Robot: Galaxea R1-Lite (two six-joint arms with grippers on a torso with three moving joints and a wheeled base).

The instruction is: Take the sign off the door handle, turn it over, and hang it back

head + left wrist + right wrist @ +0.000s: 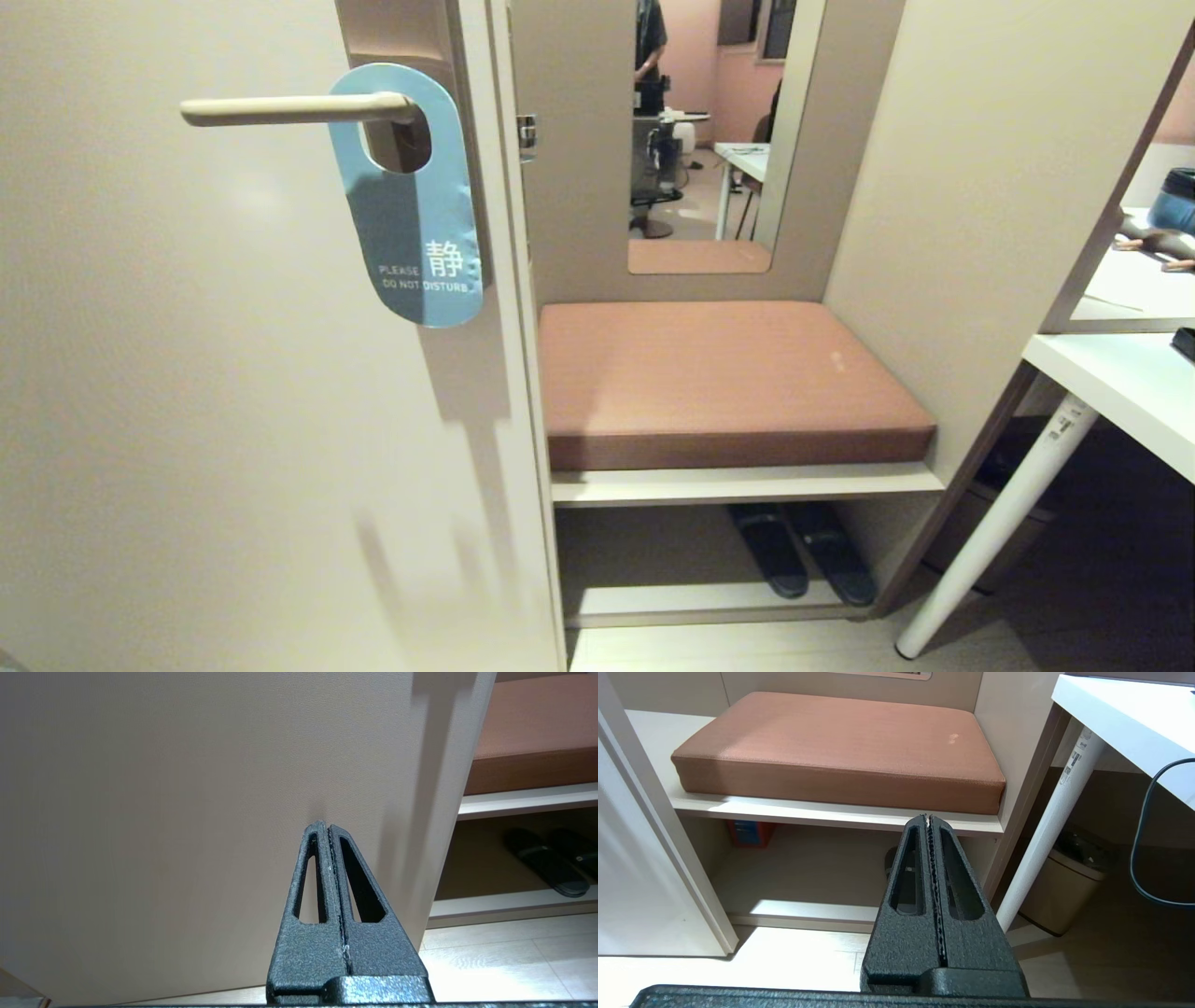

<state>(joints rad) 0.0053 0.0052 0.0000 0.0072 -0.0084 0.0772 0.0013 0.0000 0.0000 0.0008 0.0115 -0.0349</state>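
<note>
The left hand (pixel 329 828) points at the plain beige door (pixel 187 812), its two black fingers (pixel 308 877) pressed together with nothing between them. Past the door's edge sit a brown cushion (pixel 537 732) on a shelf (pixel 528 800), dark slippers (pixel 546 863) beneath it, and pale floor (pixel 504 961).

Left end effector (pixel 330 828), right end effector (pixel 929 819): both closed, empty
</note>
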